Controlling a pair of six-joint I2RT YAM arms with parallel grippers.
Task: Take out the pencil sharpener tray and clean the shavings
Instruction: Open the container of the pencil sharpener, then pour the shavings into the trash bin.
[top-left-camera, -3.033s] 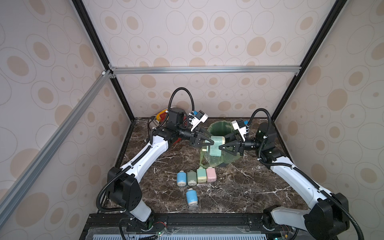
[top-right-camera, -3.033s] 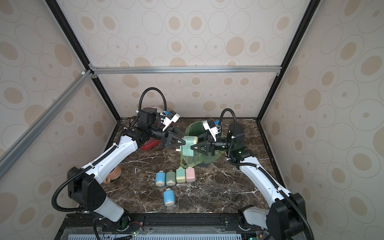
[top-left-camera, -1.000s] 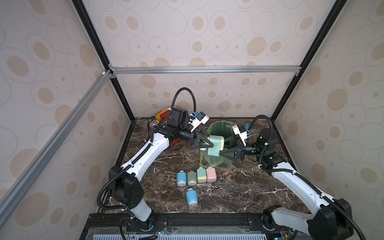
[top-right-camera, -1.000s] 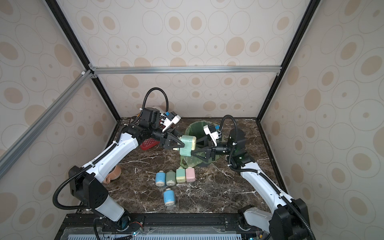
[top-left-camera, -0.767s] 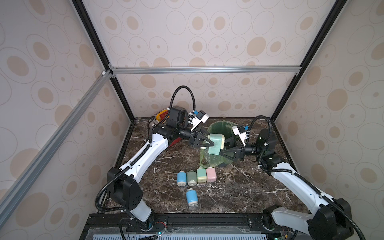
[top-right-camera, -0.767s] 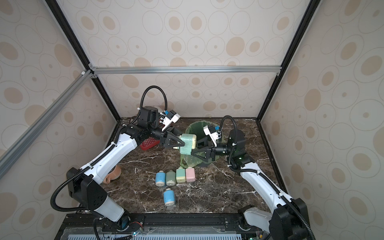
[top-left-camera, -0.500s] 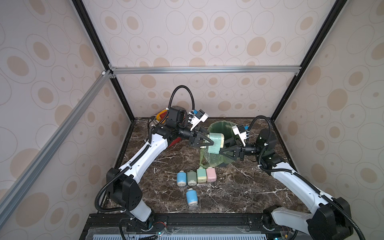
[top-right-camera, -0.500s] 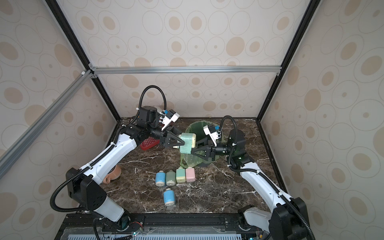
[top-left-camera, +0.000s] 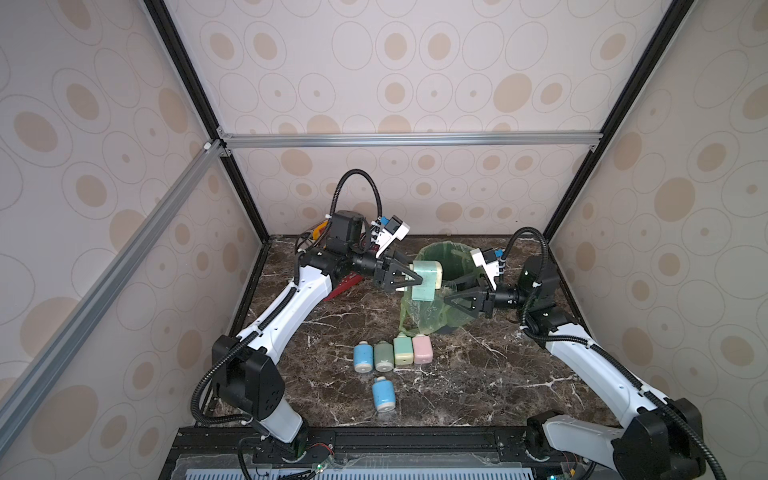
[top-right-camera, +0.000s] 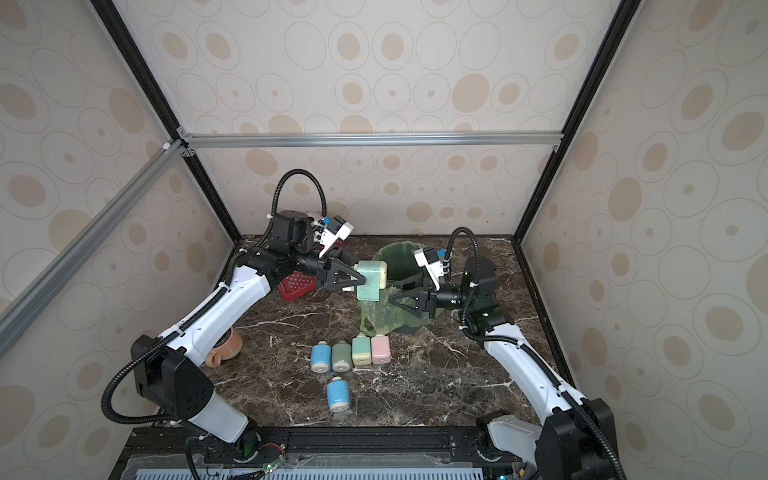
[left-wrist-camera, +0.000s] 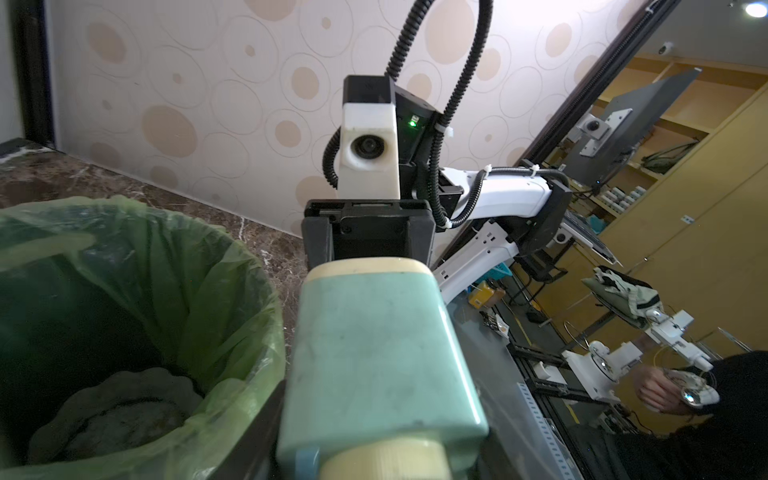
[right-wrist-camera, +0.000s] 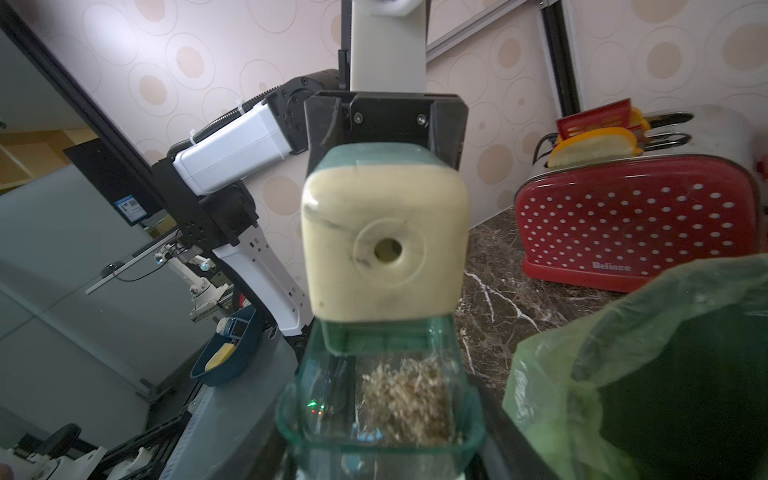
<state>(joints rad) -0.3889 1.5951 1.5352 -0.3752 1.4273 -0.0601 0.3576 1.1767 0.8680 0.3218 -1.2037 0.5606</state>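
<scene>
Dark marble worktop (top-left-camera: 478, 374), spotted walls (top-left-camera: 395, 62) around. Left jaws clench a mint-green pencil sharpener (top-left-camera: 430, 274) with a cream face, raised beside the green-bagged bin (top-left-camera: 440, 249) at the far side. Right jaws grip its clear green tray (right-wrist-camera: 380, 399), drawn partway out, shavings (right-wrist-camera: 405, 399) inside. Freeing and tipping it remain.

"Belinee" on red toaster (right-wrist-camera: 636, 220)

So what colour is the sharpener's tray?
The tray is transparent teal; clearest in the right wrist view.
</scene>
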